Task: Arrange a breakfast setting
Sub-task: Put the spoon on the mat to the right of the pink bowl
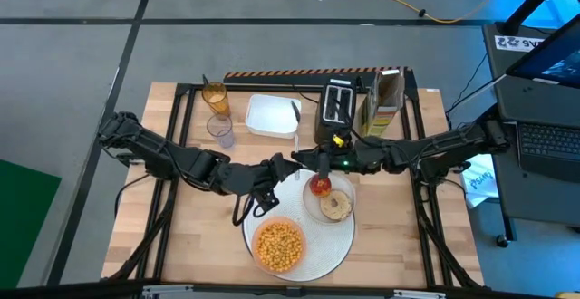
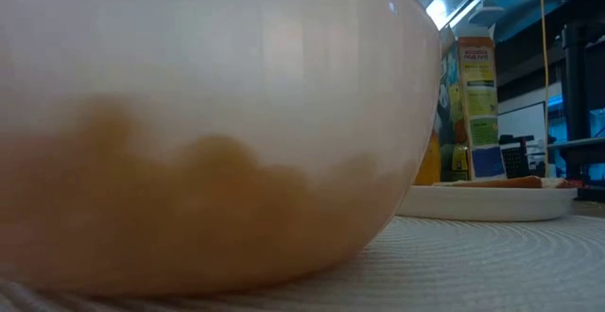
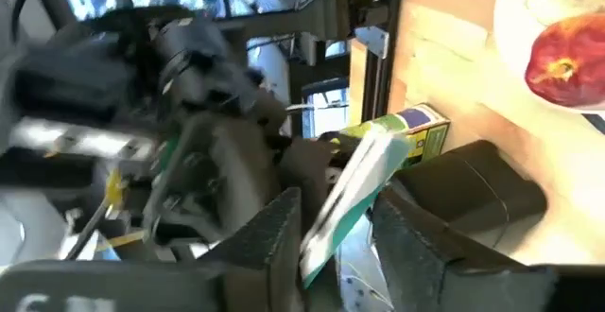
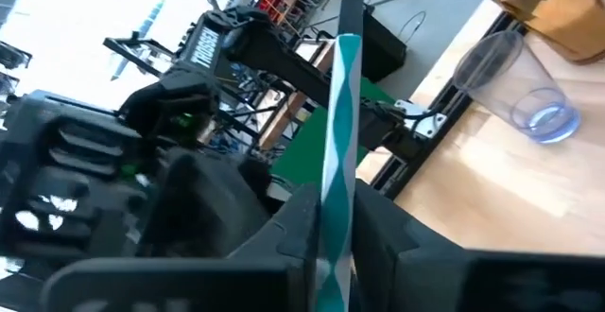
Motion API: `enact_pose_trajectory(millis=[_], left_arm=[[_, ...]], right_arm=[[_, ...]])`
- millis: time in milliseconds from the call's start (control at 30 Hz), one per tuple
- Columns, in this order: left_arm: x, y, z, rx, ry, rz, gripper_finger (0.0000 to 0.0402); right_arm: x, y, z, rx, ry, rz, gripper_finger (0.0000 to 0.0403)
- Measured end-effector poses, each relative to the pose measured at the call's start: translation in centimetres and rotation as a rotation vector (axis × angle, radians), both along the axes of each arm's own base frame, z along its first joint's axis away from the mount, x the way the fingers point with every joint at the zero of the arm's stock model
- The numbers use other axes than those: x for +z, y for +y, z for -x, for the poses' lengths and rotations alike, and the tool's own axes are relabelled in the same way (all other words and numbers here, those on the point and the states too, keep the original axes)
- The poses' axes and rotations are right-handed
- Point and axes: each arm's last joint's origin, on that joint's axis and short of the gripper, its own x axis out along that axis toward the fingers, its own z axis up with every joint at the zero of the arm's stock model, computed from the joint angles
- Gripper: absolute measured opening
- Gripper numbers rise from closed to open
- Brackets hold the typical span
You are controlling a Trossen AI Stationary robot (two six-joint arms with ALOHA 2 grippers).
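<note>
Teal-and-white striped strip (image 4: pixel 338 142), thin and upright, is clenched between the fingers of the right gripper (image 1: pixel 305 161) above the table's middle. The left gripper (image 1: pixel 286 166) meets it there, with the same strip between its jaws; whether it grips cannot be told. Just in front lies the white placemat (image 1: pixel 331 245), bearing the orange bowl (image 1: pixel 257 230) of yellow cereal puffs (image 1: pixel 279 245) and the small pale plate (image 1: pixel 350 193) with the bagel (image 1: pixel 336 206) and red apple (image 1: pixel 320 187).

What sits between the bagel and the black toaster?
The red apple, on the bagel's plate, and the right arm crossing above; seen in the high view.
</note>
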Motion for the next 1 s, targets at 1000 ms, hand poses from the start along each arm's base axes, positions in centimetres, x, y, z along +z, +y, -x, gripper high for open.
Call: enact_pose_trajectory(millis=[1000], left_arm=[[4.2, -1.3, 8.0, 0.718, -0.789, 0.564, 0.0174]], right_arm=[[3.0, -0.9, 7.1, 0.453, 0.062, 1.073, 0.0017]])
